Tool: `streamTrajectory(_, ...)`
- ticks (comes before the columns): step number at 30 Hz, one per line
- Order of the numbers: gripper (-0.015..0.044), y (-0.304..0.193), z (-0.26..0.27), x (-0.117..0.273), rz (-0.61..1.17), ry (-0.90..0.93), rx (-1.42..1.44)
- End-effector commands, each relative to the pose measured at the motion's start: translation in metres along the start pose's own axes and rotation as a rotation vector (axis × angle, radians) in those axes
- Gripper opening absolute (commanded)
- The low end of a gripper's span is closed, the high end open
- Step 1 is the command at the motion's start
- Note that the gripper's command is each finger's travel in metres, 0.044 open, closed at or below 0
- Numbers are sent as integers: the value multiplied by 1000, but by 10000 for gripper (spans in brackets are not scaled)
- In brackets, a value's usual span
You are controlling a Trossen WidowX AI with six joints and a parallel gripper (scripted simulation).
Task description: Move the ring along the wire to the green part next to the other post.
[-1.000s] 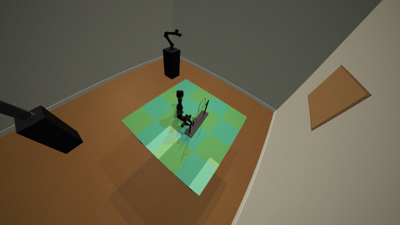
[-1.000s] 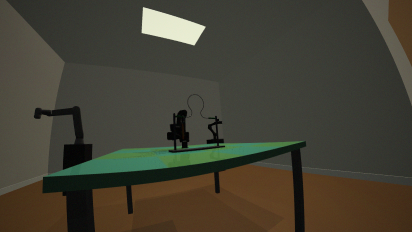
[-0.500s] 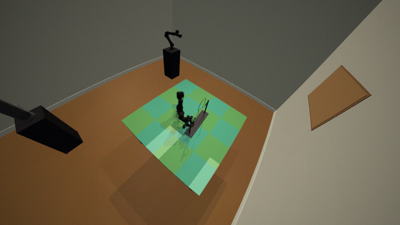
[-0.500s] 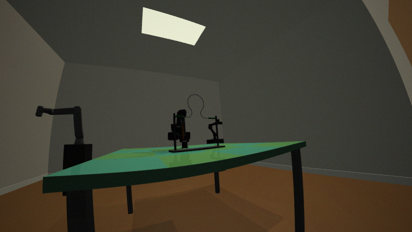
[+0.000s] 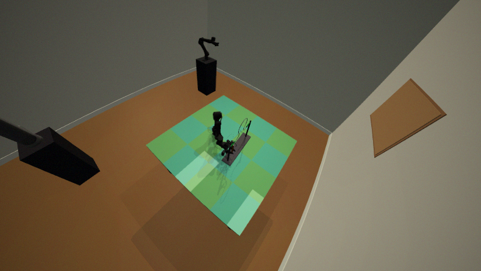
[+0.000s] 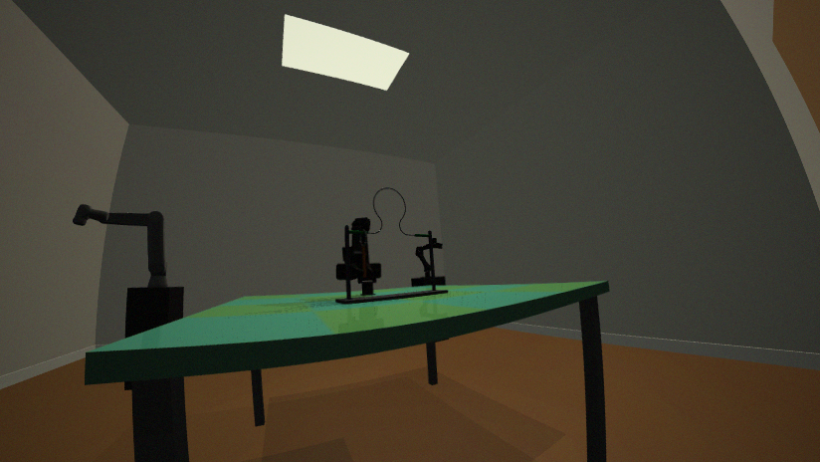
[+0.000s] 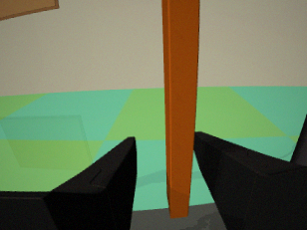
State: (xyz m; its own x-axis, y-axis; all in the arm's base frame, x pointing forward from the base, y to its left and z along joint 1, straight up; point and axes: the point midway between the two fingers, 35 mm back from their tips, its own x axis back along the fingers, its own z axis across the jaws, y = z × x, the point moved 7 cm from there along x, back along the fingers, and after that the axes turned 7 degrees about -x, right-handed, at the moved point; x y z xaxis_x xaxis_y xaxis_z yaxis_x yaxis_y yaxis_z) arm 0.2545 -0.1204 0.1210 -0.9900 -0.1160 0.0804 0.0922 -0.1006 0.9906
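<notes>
The counter (image 6: 505, 313) is a four-legged surface chequered in green and teal squares, with two paler squares near its edges in the top view. Directly on it lies a long, narrow dark base plate (image 6: 395, 296), set roughly in the middle of the surface. Two dark posts rise from that plate, one near each end (image 6: 347, 258) (image 6: 432, 258). Just beside the plate, on the side away from the exterior camera, the black arm (image 5: 216, 129) stands on the counter with its base (image 5: 217, 115) well apart from the plate's far end. Soft shadows of arm and posts fall across the squares toward the near edge in the top view.
</notes>
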Motion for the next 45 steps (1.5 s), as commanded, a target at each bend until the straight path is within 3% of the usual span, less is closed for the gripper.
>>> streamTrajectory(1,160,2,-1,-2,-7,-5,0)
streamTrajectory(24,160,2,-1,-2,-7,-5,0)
streamTrajectory(29,29,1,-1,-2,-4,0,3)
streamTrajectory(31,15,1,-1,-2,-4,0,3)
streamTrajectory(37,-142,1,-1,-2,-4,0,3)
streamTrajectory(45,-150,3,-1,-2,-4,0,3)
